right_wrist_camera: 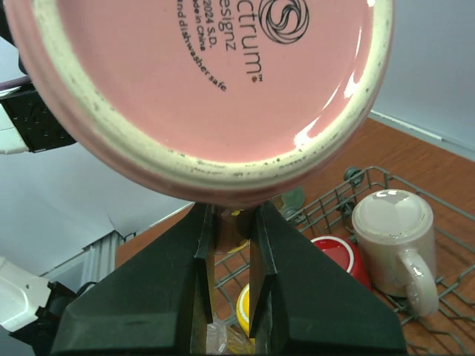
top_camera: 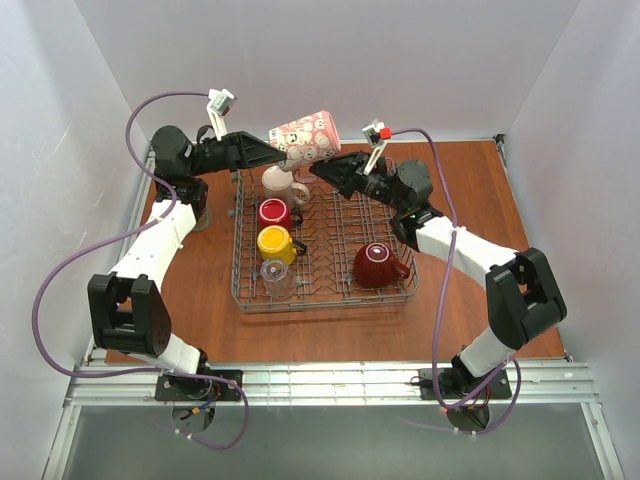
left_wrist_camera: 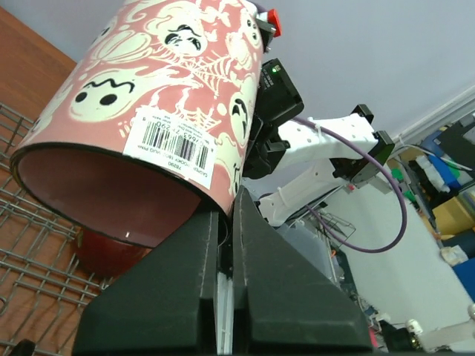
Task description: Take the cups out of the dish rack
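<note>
A pink cup with ghost prints point(top_camera: 305, 140) hangs tilted above the back of the grey wire dish rack point(top_camera: 330, 292), held from both sides. My left gripper point(top_camera: 285, 152) is shut on its rim wall point(left_wrist_camera: 228, 204). My right gripper point(top_camera: 326, 166) is shut on a part under its base, probably the handle point(right_wrist_camera: 231, 215). The cup's printed side point(left_wrist_camera: 156, 96) fills the left wrist view and its pink base point(right_wrist_camera: 215, 81) fills the right wrist view. In the rack stand a beige cup point(top_camera: 278, 182), a red cup point(top_camera: 272, 212), a yellow cup point(top_camera: 275, 241), a clear glass point(top_camera: 277, 275) and a dark red cup point(top_camera: 377, 264).
The rack sits in the middle of the brown table point(top_camera: 470, 190), with white walls close behind and at both sides. Bare wood lies to the left and right of the rack. Purple cables loop off both arms.
</note>
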### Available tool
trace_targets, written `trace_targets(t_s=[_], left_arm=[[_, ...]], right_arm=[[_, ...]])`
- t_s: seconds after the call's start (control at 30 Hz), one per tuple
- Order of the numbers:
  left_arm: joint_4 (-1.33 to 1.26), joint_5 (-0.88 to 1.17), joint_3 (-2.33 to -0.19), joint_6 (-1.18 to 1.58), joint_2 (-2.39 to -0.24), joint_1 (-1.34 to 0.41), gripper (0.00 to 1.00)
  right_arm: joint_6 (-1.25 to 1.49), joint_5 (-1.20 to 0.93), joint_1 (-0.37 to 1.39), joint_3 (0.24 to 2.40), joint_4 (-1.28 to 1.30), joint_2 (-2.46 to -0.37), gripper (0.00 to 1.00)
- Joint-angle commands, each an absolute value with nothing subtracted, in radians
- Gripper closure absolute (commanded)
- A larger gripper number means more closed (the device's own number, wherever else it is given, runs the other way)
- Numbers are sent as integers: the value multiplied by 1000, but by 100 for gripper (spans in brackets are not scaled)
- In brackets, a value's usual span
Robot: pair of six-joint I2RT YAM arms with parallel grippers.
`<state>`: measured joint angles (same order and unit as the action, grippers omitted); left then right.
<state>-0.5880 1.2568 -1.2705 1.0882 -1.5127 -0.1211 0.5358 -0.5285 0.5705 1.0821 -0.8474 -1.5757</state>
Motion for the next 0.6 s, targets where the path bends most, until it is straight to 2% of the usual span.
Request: trace_targets(t_s=[0.0, 0.13, 0.17, 0.23, 0.27, 0.33, 0.37, 0.5, 0.57], left_arm=[[-588, 1247, -1273, 1086, -1485, -127, 100], [-545, 1236, -1272, 1046, -1476, -127, 100], [-475, 1230, -1279, 1019, -1473, -127, 100], [-346, 1201, -1337, 850, -1471, -127, 100], [-184, 1186, -1371, 756, -1471, -127, 100], [-1, 1123, -1470, 584, -1463, -127, 100], [173, 1056, -1498, 419, -1459, -127, 100], [429, 887, -1603, 146, -1439, -127, 100], [549, 778, -1663, 68, -1427, -127, 100]], right_arm=[[531, -517, 586, 1112, -1008, -1569, 99], [516, -494, 586, 1075, -1008, -1557, 99], [511, -486, 586, 1063, -1008, -1552, 81], [494, -466, 586, 1036, -1006, -1543, 59], [488, -462, 586, 1028, -1002, -1540, 48], [474, -454, 587, 1011, -977, -1531, 43], [465, -450, 588, 1006, -971, -1529, 35], [469, -434, 586, 986, -959, -1522, 32], [468, -430, 586, 985, -942, -1522, 20]])
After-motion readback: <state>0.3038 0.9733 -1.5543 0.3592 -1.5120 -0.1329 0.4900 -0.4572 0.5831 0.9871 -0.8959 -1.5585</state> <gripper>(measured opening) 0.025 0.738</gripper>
